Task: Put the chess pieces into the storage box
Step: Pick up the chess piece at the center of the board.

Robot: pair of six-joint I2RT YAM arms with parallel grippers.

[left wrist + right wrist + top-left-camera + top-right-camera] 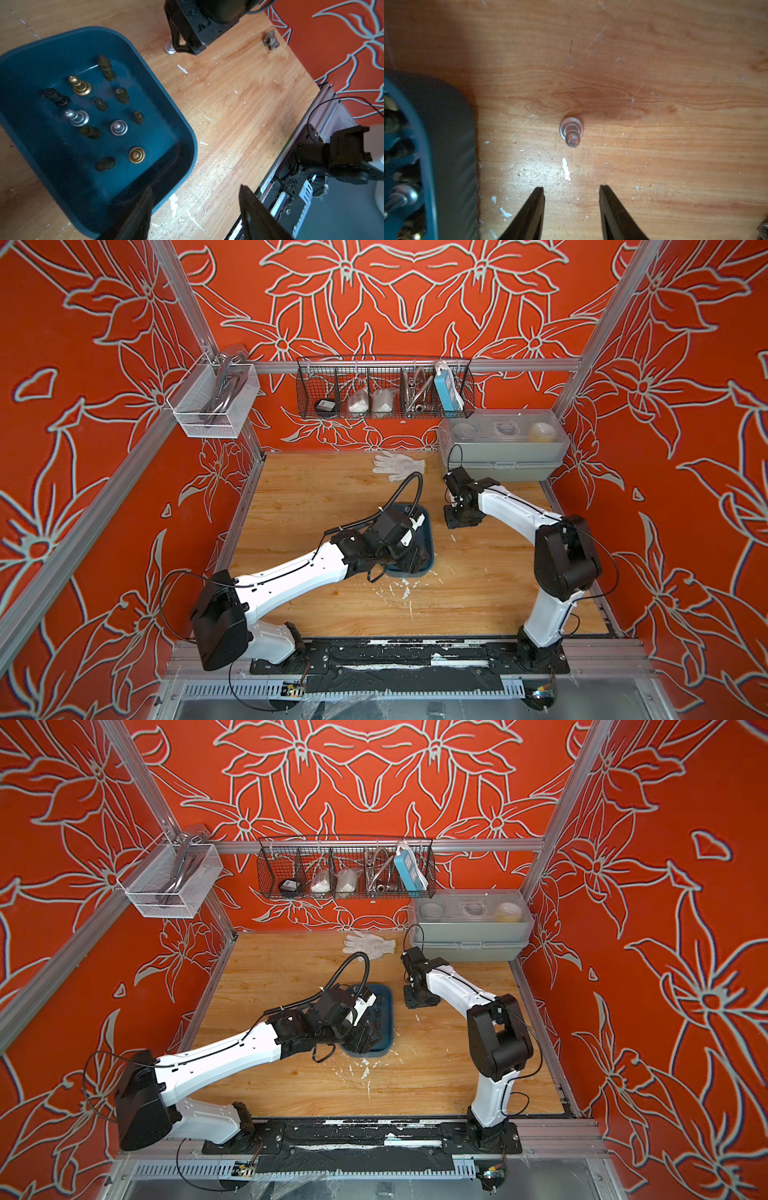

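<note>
Currently, the shallow dark teal-blue plastic storage tray (429, 543) sits on the light wooden table (316, 497) near the middle of the frame in both top views, largely covered by the left arm (299, 576). Inside it are the small chess pieces (118, 127). Eleven show in the left wrist view: mostly dark olive-brown, two gold and two silver, some upright and some tipped over. The left gripper (196, 189) hovers at the tray's edge, jaws spread with nothing between them. Just right of the tray in the top views, the right gripper (571, 188) points down at the table, its jaws parted and empty. One silver pawn (572, 133) stands upright on the wood just ahead of its fingertips, clear of them and outside the tray.
</note>
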